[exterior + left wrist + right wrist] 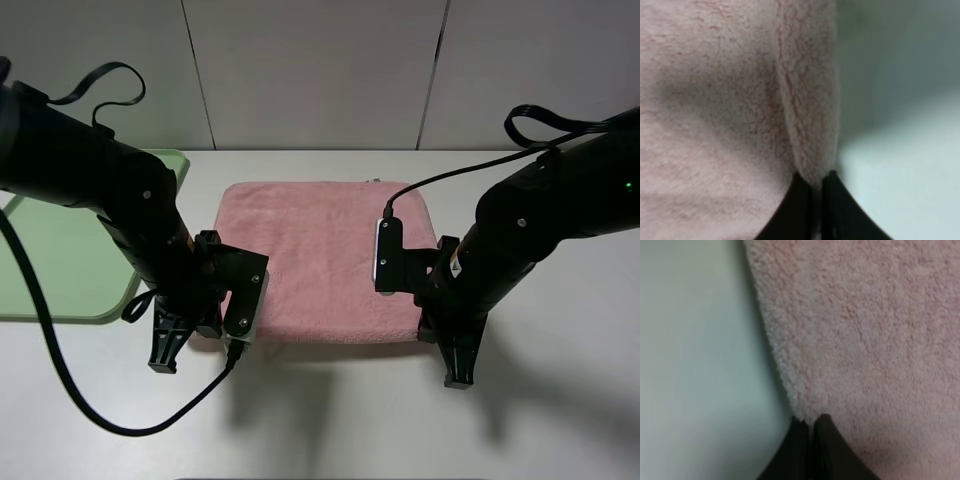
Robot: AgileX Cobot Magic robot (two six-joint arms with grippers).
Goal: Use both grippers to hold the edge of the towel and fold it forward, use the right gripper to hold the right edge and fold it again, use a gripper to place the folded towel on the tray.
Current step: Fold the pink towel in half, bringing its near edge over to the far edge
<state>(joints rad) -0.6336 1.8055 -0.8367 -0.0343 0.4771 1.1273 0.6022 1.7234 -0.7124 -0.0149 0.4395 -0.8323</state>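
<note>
Table (330, 420): pale and plain, grey panelled wall (320, 70) behind; we place everything by the tray (60, 270).
Tray: pale green and flat; we judge it is kept aside as the last stop for the folded cloth.
Towel (325, 250): pink, spread in one layer just right of the tray, near it and seemingly apart; no fold made yet.
Edge (330, 335): the near hem, the side we hold; a shadow under it suggests it sits slightly raised.
Left gripper (816, 186): at the near corner closest to the tray; jaws clamped on a pinched ridge of towel rising from between them.
Right gripper (810, 424): at the near corner farthest from the tray; jaws pressed together with the corner's tip caught between them, as far as we can see.
Both pinches: one per corner keeps the hem taut and level, so we judge the cloth can swing over to the far hem without sagging.
Towel's lie: nearly square, so hardly any long axis; slightly wider along the line running away from the tray. Small loop (375, 182) on the far hem, towards the wall.
</note>
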